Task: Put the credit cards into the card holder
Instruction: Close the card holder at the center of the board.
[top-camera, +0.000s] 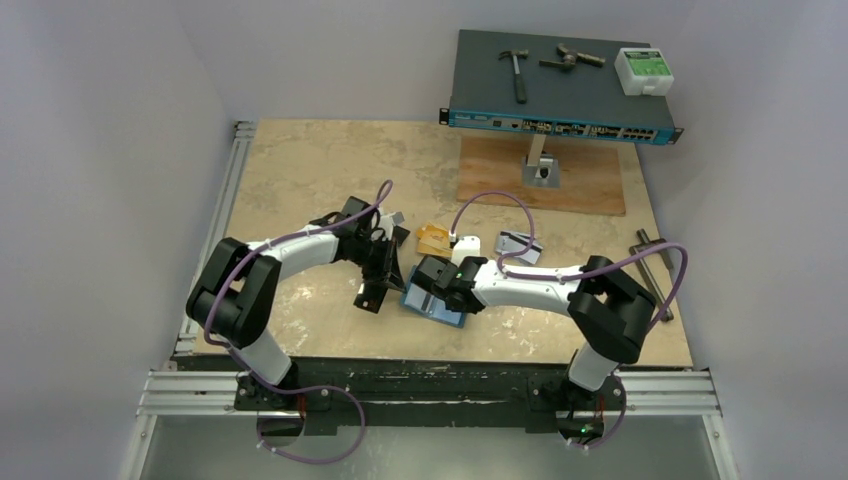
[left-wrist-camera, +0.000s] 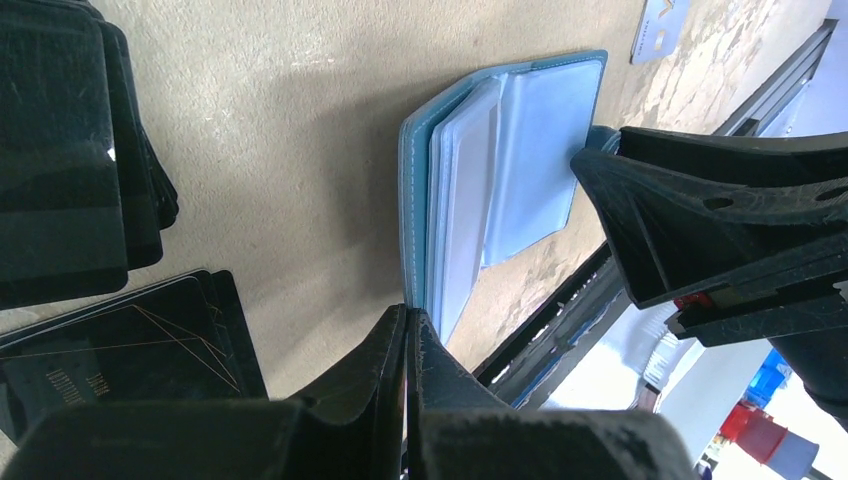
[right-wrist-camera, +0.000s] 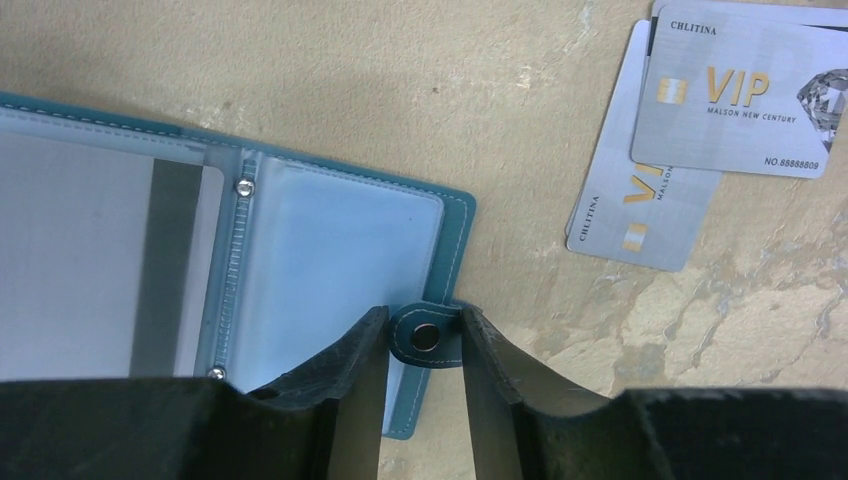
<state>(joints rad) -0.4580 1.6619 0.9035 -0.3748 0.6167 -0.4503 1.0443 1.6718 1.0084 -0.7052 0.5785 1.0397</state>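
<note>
The teal card holder is held open with its left side raised off the table, its pale inner pockets up. My right gripper has its fingers on either side of the holder's snap tab. My left gripper is shut on the holder's edge, its tips at the holder's near corner. Black cards lie left of the holder. Silver-white cards and orange-gold cards lie behind it.
A network switch on a stand over a wooden board sits at the back, with a hammer and a white box on it. A metal tool lies at the right edge. The table's front rail is close to the holder.
</note>
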